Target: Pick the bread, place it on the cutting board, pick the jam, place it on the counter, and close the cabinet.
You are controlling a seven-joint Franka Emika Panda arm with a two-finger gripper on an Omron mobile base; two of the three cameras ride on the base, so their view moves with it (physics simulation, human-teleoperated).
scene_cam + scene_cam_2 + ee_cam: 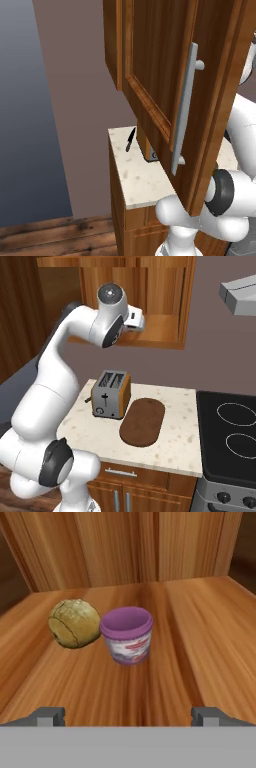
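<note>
Spread-open fingers (pixel 128 716) face jam (pixel 127 635) with unreadable red label, touching bread (pixel 74 623).

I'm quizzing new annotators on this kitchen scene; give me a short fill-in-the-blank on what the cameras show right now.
1. In the hand view, the bread sits on the cabinet shelf beside the ____ jam.
2. The gripper fingers stand wide ____, holding nothing.
3. On the counter, the cutting board lies between the stovetop and the ____.
4. The cabinet door is ____.

Missing words: purple; open; toaster; open
</note>
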